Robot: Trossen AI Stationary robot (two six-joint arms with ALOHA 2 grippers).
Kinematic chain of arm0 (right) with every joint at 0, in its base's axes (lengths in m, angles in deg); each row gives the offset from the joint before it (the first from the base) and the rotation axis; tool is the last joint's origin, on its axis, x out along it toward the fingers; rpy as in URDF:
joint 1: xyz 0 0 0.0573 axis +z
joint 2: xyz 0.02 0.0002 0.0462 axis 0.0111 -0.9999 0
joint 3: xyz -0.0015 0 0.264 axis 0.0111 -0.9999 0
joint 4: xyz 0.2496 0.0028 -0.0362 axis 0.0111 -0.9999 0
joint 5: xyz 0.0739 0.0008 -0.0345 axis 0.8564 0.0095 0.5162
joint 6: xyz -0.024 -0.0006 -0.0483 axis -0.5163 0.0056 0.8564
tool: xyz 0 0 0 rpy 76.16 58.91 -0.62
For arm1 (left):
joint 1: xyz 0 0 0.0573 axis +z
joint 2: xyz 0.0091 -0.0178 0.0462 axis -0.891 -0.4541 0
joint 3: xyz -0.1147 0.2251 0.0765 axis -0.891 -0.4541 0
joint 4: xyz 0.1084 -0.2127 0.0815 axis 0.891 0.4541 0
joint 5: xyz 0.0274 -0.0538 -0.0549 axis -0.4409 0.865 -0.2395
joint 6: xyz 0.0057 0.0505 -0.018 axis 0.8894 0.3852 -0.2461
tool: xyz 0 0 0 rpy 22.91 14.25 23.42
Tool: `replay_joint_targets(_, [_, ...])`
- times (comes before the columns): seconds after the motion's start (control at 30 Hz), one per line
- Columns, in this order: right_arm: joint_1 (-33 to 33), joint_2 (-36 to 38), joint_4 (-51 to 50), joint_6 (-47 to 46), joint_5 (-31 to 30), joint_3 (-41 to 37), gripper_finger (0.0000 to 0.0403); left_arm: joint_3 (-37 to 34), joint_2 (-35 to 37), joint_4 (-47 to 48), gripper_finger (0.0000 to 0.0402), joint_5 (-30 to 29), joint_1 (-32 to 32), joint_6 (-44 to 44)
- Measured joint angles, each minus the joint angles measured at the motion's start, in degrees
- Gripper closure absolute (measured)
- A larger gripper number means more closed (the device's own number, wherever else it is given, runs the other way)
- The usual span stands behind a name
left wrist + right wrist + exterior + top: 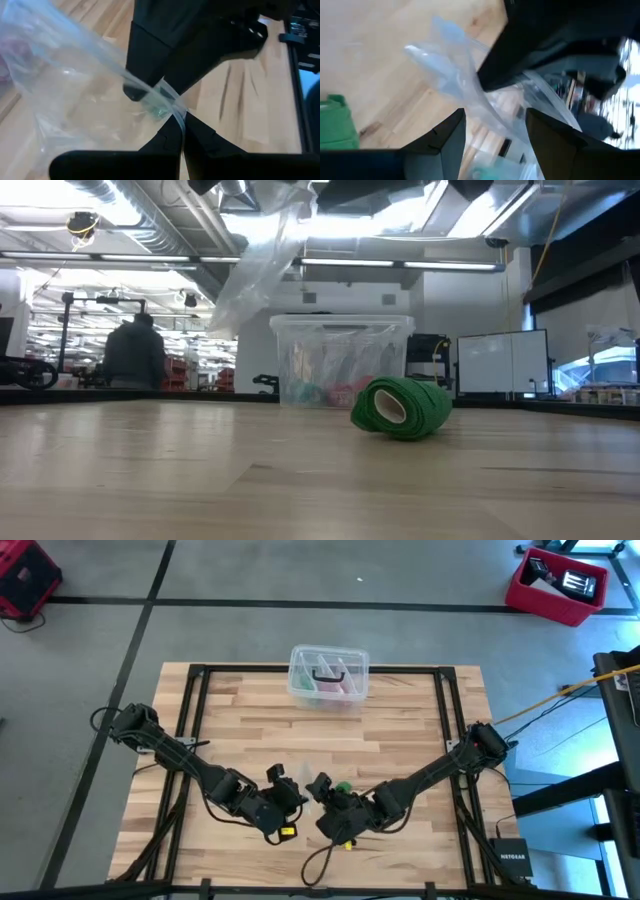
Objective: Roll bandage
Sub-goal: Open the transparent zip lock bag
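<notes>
Where the two arms meet near the front edge of the wooden table, the high view shows the left gripper and the right gripper close together, with only a speck of the green bandage showing beside the right one; the clear plastic box sits well apart at the far edge. In the low view the bandage lies on the table as a loose roll in front of the box, a clear plastic bag hangs above from grippers cut off at the picture's top, and a person stands far behind. In the left wrist view the left gripper is pinched together on the bag. In the right wrist view the right gripper has its fingers apart around the bag, though contact is hard to make out, and the bandage is cut off at the edge.
</notes>
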Motion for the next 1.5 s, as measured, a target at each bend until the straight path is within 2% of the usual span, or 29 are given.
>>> replay_joint_targets(0.1, [-0.91,0.0,-0.24,3.37,4.24,0.0,0.0197,0.0,0.0,0.0,0.0401,0.6,0.06,0.23])
replay_joint_targets(0.2, [-2.22,-0.04,-4.02,1.7,7.55,0.02,0.0225,0.0,0.0,0.04,0.0401,0.55,0.04,0.19])
replay_joint_targets(0.3, [-2.35,-0.66,-6.04,-1.5,6.0,0.02,0.0289,0.0,0.0,0.8,0.0401,0.35,-0.27,-1.11])
replay_joint_targets(0.4, [-1.98,-1.82,-6.01,-5.88,8.79,0.02,0.0373,0.0,0.0,3.36,0.0401,0.05,-0.37,-4.71])
replay_joint_targets(0.43, [-1.58,-2.66,-5.98,-7.15,9.26,0.02,0.0387,0.0,0.0,4.78,0.0401,-0.59,-0.38,-6.15])
replay_joint_targets(0.63, [-0.99,-9.29,-0.42,-15.29,7.64,0.02,0.0389,0.0,0.0,14.53,0.0401,-7.88,-0.99,-17.76])
replay_joint_targets(0.8, [-1.77,-15.33,9.42,-19.86,6.43,0.11,0.039,-1.06,-1.03,13.97,0.0401,-14.32,-3.17,-22.61])
replay_joint_targets(0.93, [-1.85,-17.89,12.68,-27.03,8.56,0.06,0.0394,-2.21,-4.78,13.22,0.0401,-15.39,-4.04,-26.16])
replay_joint_targets(1.17, [-1.81,-18.51,9.73,-38.56,10.12,-0.19,0.0387,-3.17,-12.26,13.04,0.0401,-15.91,-5.48,-31.09])
replay_joint_targets(1.33, [-2.22,-18.51,9.9,-44.58,11.73,-1.7,0.0384,-3.17,-13.31,11.51,0.0401,-16.3,-6.26,-31.69])
replay_joint_targets(1.5, [-2.53,-18.51,10.69,-45.85,12.55,-2.23,0.0374,-3.17,-13.25,12.11,0.0401,-16.54,-6.1,-31.72])
